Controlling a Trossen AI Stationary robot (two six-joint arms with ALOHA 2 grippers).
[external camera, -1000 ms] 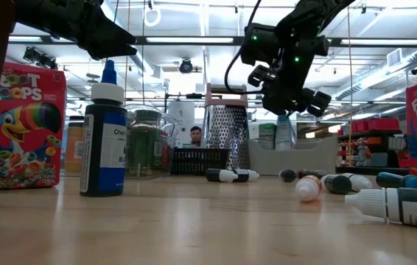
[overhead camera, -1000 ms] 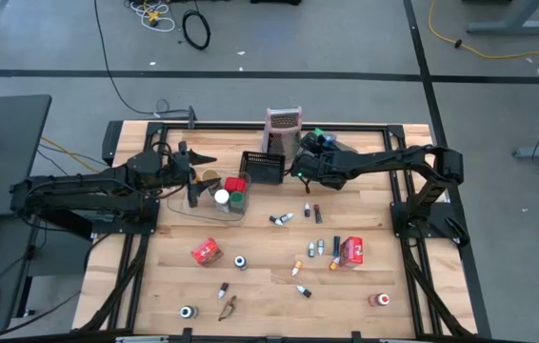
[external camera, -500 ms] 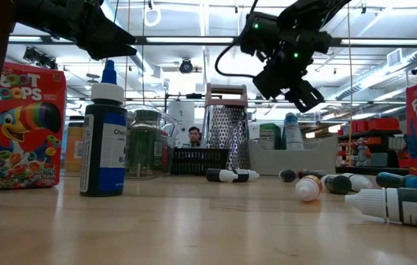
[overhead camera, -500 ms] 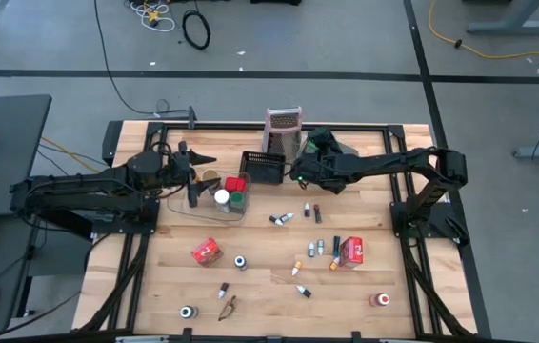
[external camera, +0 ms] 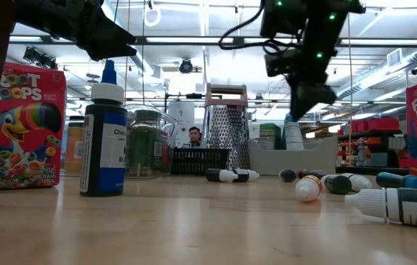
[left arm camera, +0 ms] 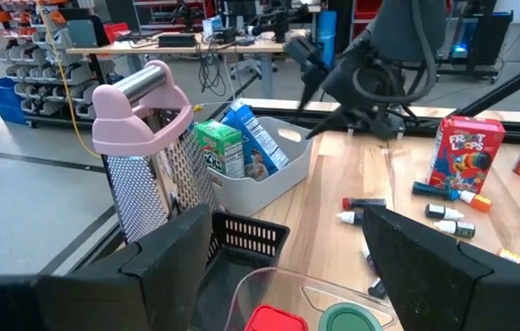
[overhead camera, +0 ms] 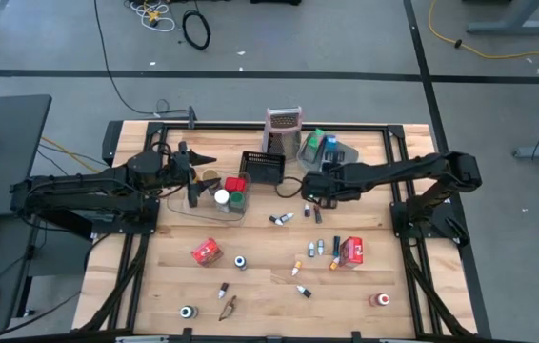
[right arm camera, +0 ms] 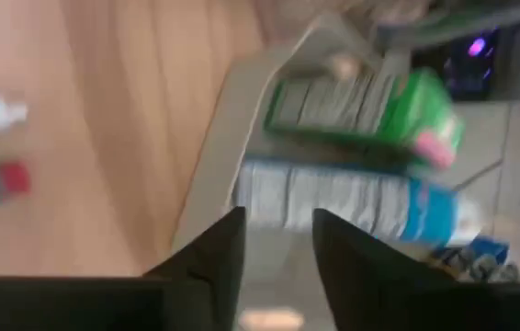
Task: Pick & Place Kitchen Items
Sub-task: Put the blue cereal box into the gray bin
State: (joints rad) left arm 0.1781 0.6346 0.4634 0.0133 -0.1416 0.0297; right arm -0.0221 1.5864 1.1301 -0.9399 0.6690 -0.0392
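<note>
Your right gripper hangs over bare table just beside the grey tray — fingers parted, holding nothing.

The green packet and blue packet stand in that tray; small bottles lie scattered near the gripper. Your left gripper waits above the clear tub — jaws spread, empty — with red, white and green jars inside it.
</note>
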